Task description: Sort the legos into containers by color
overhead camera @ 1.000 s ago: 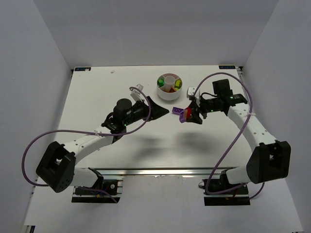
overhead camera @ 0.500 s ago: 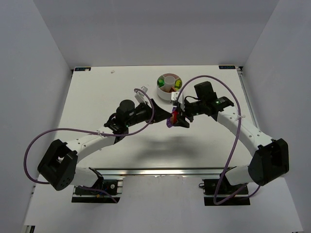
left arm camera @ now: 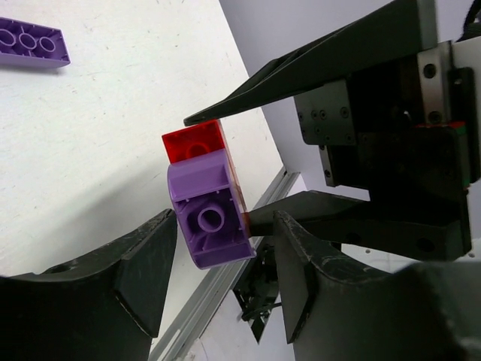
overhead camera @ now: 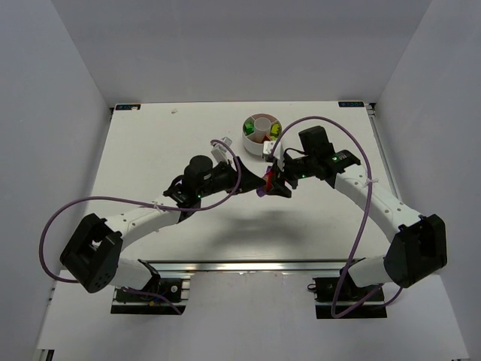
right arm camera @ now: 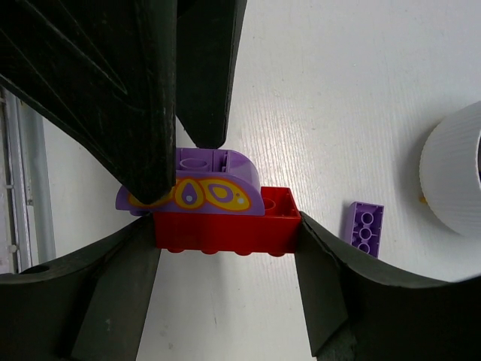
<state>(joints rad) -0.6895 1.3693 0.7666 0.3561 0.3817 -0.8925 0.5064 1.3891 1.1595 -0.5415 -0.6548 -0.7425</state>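
Observation:
Above the table, my right gripper (right arm camera: 225, 229) is shut on a red lego (right arm camera: 225, 226), gripping it by its two ends. A curved purple lego (right arm camera: 192, 192) with a yellow pattern is stuck on top of it. My left gripper (left arm camera: 225, 229) is open and straddles that purple lego (left arm camera: 210, 218), with a thin gap at each finger. In the top view the two grippers meet at the stack (overhead camera: 266, 183), just in front of the white dish (overhead camera: 261, 134). Green, yellow and orange pieces lie in the dish's containers. A flat purple lego (right arm camera: 364, 226) lies on the table.
The dish wall (right arm camera: 451, 173) stands close on the right in the right wrist view. The flat purple lego (left arm camera: 30, 43) lies at the top left of the left wrist view. Purple cables loop off both arms. The table's metal front rail runs below.
My right gripper has carried the red and purple stack left, to the left gripper. The left gripper has moved right, and its jaws have narrowed around the purple lego.

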